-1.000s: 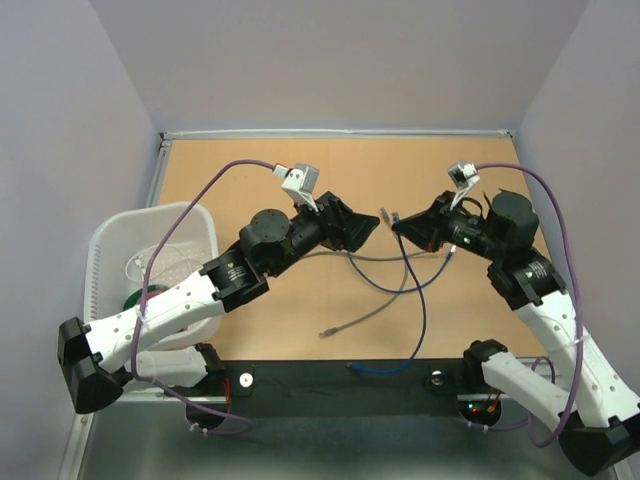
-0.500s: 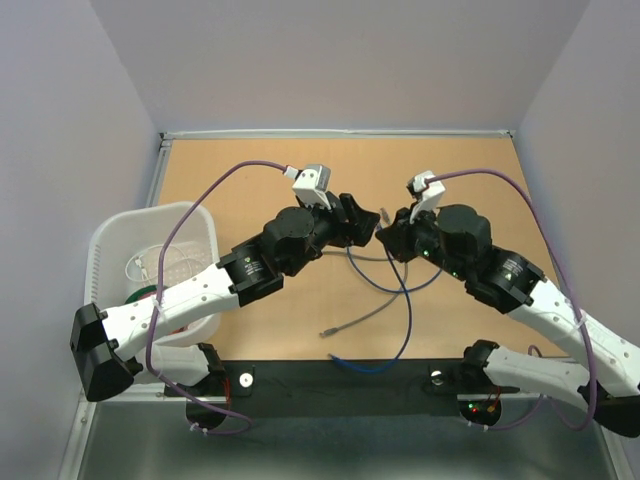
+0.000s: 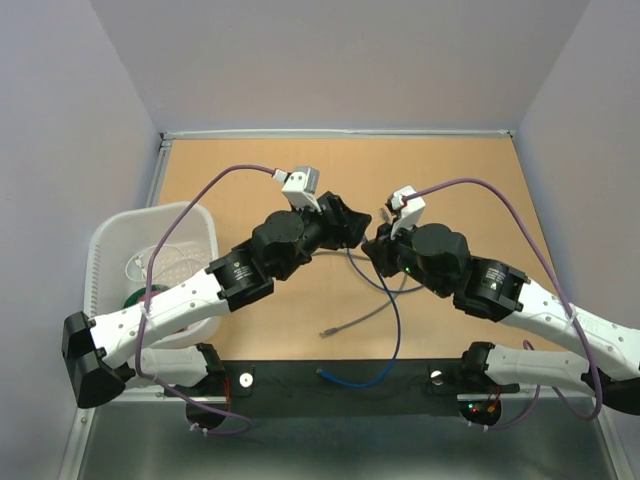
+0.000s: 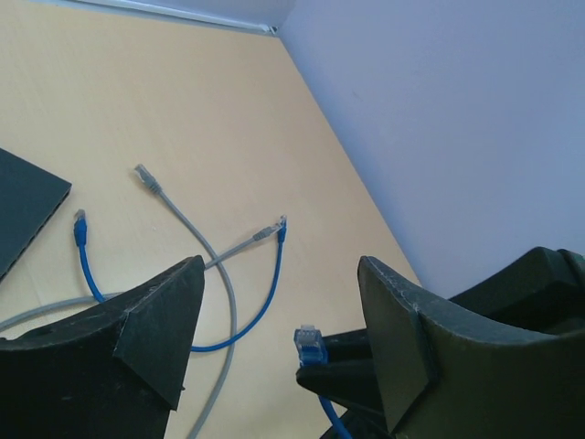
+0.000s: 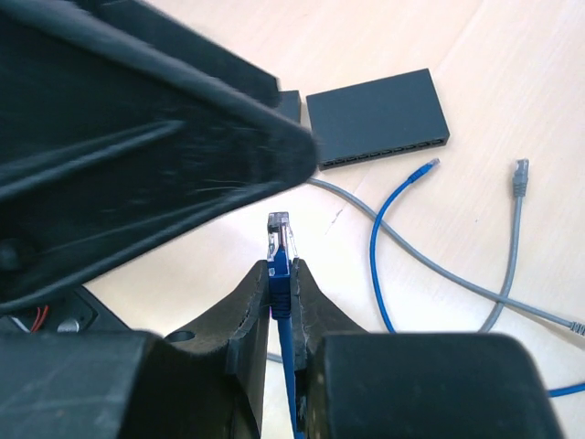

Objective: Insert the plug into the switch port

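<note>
A clear plug (image 5: 279, 236) on a blue cable sticks up from my right gripper (image 5: 281, 267), which is shut on its blue boot. In the left wrist view the same plug (image 4: 309, 346) stands between the wide-apart fingers of my open left gripper (image 4: 279, 267), touching neither. From above, the left gripper (image 3: 348, 226) and right gripper (image 3: 374, 246) meet tip to tip over mid-table. The black switch (image 5: 375, 119) lies flat on the table, its port row facing the cables. Only its corner (image 4: 26, 208) shows in the left wrist view; from above the arm hides it.
Loose on the tabletop lie two grey cables (image 4: 187, 224) and a second blue cable (image 4: 260, 293), crossing each other. The held blue cable (image 3: 395, 330) hangs down toward the near edge. A white basket (image 3: 105, 240) stands at the left.
My right arm has swung left with the plug, bringing it between the left gripper's fingers. The left gripper's fingers have narrowed a little.
</note>
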Available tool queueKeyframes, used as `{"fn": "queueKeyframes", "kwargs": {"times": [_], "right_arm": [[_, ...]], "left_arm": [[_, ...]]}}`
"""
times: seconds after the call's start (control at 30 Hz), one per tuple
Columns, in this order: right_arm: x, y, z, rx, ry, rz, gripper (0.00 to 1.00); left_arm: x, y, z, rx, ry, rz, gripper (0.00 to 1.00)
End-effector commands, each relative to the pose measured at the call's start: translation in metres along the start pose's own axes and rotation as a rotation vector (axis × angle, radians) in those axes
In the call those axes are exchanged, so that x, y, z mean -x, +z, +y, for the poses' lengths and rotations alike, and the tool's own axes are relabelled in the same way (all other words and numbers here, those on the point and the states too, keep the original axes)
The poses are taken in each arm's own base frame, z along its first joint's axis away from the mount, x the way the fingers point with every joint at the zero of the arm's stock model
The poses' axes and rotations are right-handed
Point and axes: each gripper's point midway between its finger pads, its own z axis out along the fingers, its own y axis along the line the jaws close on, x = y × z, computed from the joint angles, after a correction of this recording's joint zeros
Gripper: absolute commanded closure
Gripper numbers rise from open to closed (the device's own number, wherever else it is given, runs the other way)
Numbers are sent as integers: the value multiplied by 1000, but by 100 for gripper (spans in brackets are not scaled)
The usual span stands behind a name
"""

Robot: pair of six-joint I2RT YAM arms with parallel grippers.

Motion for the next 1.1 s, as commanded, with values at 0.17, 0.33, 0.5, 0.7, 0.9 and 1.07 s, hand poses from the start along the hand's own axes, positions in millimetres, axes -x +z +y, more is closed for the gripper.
{"fn": "queueKeyframes", "kwargs": {"times": [0.17,0.33,0.5,0.7,0.9,1.07], "right_arm": [[43,-3,7,2,82,-141,100],[52,-6,10,20,93,-167,100],[51,-5,13,36,101,-165,100],[53,-6,15,50,115,-178,100],[56,-8,14,49,129,-198,100],[59,-14,13,63,155,-231,100]], "left_arm": [[3,-13,0,-25,-50,-23,31],[-5,-10,0,-31,-61,-4,34],[-11,-9,-3,-52,-62,14,35],[-15,-9,-6,-74,-66,28,46],[-20,-10,-7,-89,-60,43,57],[-22,-10,-9,-105,-55,50,95]]}}
